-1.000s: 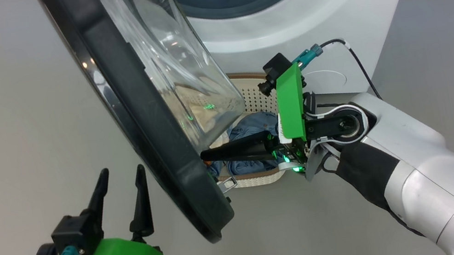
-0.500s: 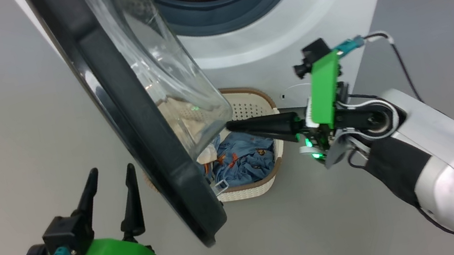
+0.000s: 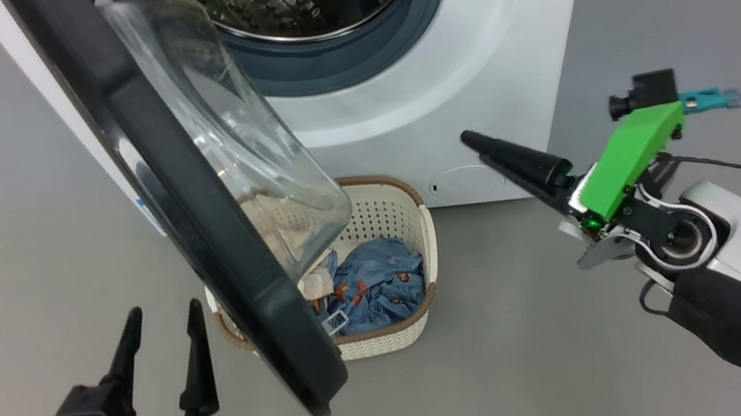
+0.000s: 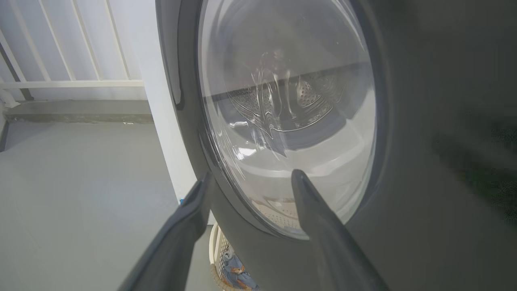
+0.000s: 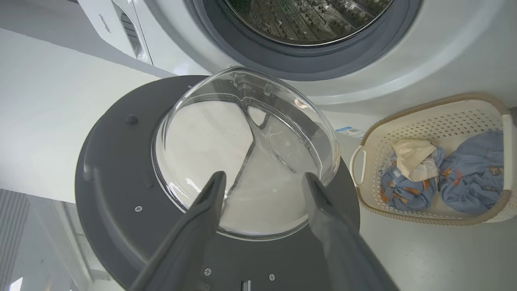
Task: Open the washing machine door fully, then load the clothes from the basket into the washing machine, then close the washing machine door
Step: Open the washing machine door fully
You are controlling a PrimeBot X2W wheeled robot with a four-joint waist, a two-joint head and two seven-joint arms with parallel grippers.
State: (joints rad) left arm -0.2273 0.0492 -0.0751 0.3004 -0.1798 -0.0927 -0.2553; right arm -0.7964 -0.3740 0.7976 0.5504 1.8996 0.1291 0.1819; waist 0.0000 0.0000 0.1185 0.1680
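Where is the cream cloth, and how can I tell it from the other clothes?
Find the big white washing machine. Right in front of it stands a small cream basket with holes in its sides. Inside, the cream cloth lies crumpled among the blue garments; it is the only plain pale piece, while they are blue with little orange figures.

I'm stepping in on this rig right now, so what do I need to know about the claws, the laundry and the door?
Left claw: open, empty, near the outer face of the washing machine door.
Right claw: open, empty, facing the door's inner glass, not touching.
Clothes: in the basket on the floor before the washing machine.
Done: door unlatched and swung out, seemingly not fully.
Left: open wider, load clothes, close door.
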